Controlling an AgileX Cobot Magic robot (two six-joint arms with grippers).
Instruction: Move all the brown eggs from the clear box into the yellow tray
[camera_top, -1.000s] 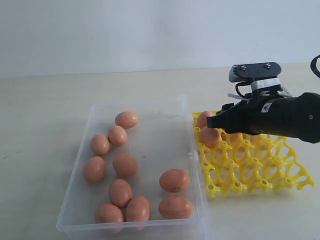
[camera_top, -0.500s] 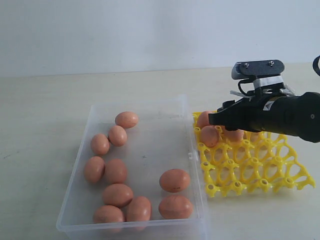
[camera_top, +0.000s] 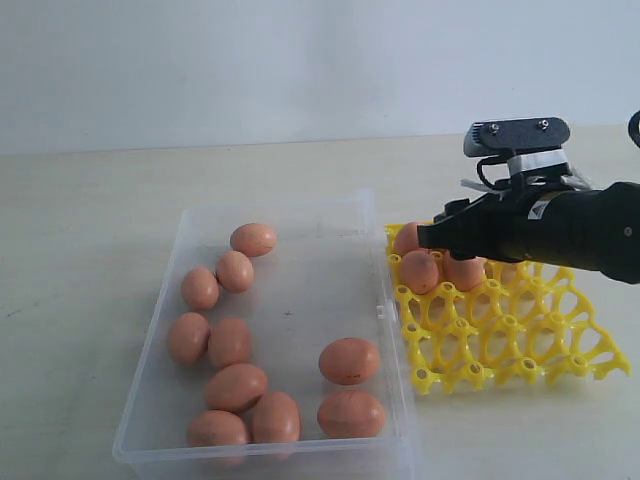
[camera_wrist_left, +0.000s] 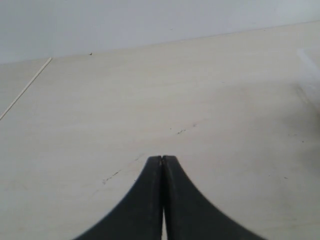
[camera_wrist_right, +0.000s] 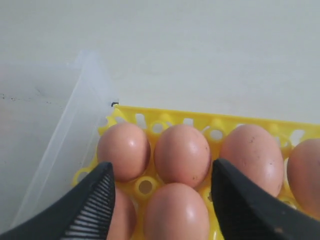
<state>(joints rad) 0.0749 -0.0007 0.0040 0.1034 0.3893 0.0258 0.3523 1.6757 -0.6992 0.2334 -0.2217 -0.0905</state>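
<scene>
The job is a bit over a third done, by my count. Ten eggs (camera_top: 349, 361) lie loose in the box (camera_top: 305, 290): six strung along its left side and front corner, two stacked near the right wall, and two at the front between those groups. The tray (camera_top: 508, 323) sits just beside the box on the desk (camera_top: 90, 220). It holds at least six eggs (camera_wrist_right: 182, 155), packed touching in the rows at its far edge. The right wrist view shows four in one row and two in the next. The arm hides part of the tray in the exterior view, so there may be more. Most of the cups that show are empty, so there is plenty of room for the ten.

The right arm reaches in from the right edge of the exterior view, lying roughly level above the tray. Its tip points toward the box and hangs over the filled rows. The right claw (camera_wrist_right: 162, 167) is spread wide and holds nothing. One egg (camera_wrist_right: 176, 212) sits in its cup between the two fingers, and neither pad visibly presses on it, though one comes very near. I judge this egg is set down and the arm is free to go for another.

The left arm is out of the exterior view. The left claw (camera_wrist_left: 163, 159) is pressed fully together, empty, over bare desk.
</scene>
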